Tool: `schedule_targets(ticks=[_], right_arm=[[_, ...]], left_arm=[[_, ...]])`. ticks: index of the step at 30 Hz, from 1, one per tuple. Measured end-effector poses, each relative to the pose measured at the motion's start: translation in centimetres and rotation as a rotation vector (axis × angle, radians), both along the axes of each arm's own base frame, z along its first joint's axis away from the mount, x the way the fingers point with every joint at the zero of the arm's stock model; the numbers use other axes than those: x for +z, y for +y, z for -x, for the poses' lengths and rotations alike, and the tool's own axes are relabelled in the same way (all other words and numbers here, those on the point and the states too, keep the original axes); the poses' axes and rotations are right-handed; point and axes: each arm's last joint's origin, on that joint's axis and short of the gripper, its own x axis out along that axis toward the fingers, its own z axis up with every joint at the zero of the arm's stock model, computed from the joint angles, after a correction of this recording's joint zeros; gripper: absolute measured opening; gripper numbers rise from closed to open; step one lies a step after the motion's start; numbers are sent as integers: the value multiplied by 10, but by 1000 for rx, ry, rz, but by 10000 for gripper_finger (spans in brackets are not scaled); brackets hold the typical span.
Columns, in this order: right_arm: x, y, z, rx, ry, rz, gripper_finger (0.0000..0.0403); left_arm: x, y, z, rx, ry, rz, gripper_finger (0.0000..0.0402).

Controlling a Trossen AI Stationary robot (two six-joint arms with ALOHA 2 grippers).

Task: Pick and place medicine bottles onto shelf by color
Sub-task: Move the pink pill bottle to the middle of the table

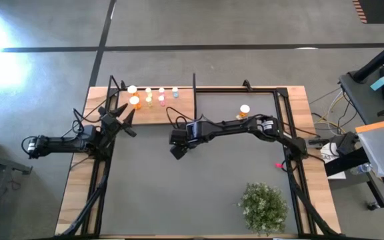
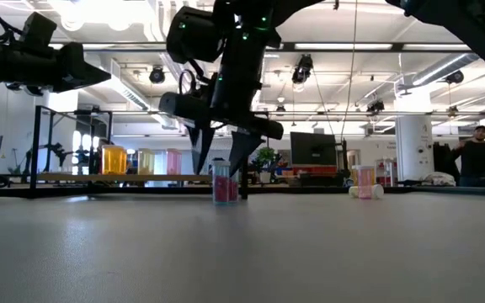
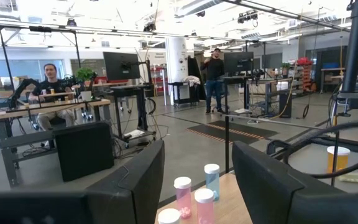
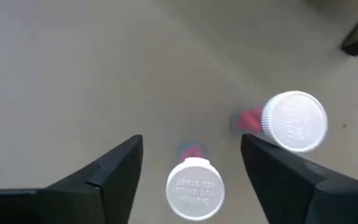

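1 blue, white-capped bottle stands upright betw. spread right pincer (image 4: 191, 168) fingers.

Embossed lettering rings the flat white plastic cap of the nearer small blue-bodied pill bottle (image 4: 193, 188) and the white ribbed cap of the second such bottle (image 4: 294, 121), but no word of it can be read; no other text is legible.

Small white-capped medicine bottles (image 1: 153, 96), orange, yellow-green, pink and blue, stand upright in rows on the light-brown wooden shelf (image 1: 172, 113). An orange bottle (image 1: 245, 111) stands apart on the mat. Two blue bottles (image 4: 194, 185) stand upright mid-mat.
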Motion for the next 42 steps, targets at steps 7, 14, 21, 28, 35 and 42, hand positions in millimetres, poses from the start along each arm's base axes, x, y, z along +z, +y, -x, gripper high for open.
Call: schedule_targets(ticks=[7, 14, 21, 28, 35, 42], right_arm=[[11, -1, 1, -32, 10, -10, 304], [14, 3, 3, -55, 27, -24, 311], [14, 9, 5, -54, 41, -36, 312], [25, 17, 9, -69, 83, -66, 313], [28, 9, 21, -32, 215, -44, 298], [28, -20, 32, -111, 298, -112, 264]], left_arm=[[0, 0, 0, 0, 0, 0, 173], [0, 0, 0, 0, 0, 0, 173], [0, 0, 0, 0, 0, 0, 173], [0, 0, 0, 0, 0, 0, 173], [0, 0, 0, 0, 0, 0, 173], [0, 0, 0, 0, 0, 0, 173]])
